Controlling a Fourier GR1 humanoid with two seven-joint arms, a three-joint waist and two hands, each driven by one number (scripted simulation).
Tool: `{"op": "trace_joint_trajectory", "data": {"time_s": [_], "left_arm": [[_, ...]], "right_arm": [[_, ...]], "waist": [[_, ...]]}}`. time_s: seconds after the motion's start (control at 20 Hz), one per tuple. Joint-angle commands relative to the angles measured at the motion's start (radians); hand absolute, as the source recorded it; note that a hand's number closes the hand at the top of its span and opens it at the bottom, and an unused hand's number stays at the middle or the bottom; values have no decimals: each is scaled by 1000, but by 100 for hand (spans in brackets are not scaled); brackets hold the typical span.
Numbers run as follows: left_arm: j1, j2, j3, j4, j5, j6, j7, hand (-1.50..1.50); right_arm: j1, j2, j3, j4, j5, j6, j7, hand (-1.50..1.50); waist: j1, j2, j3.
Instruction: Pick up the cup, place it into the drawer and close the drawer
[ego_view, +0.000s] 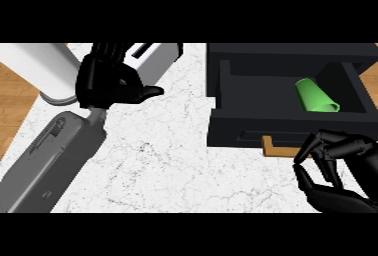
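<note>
With the cup (317, 96) lying on its side in the open drawer (221, 90) beyond my right hand (332, 165), whose curled, empty fingers sit at the handle (277, 150), I judge closing is next: push the front inward.

Grey boxy forearm (52, 160), black hand (109, 80) — black hand (336, 172)
</note>
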Motion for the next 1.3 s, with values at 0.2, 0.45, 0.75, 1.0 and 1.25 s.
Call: {"op": "trace_joint_trajectory", "data": {"time_s": [0.2,0.45,0.75,1.0,1.25], "left_arm": [[222,108,57,-191,28,-63,-2,-150],[330,171,121,-192,45,-181,-30,-150],[511,194,177,-287,49,-269,-56,-150],[531,150,201,-222,-13,-317,-107,-150],[591,151,276,-269,-1,-389,-66,-150]], "right_arm": [[-33,-90,139,110,372,-3,-197,150],[-89,-90,232,292,576,-92,-259,150],[-179,3,279,553,715,-240,-331,-150],[-251,11,276,769,790,-278,-385,-150],[-384,54,226,962,808,-276,-405,-150]], "waist": [[6,4,1],[-5,10,0],[-11,9,0],[-20,10,0],[-19,9,0]]}}
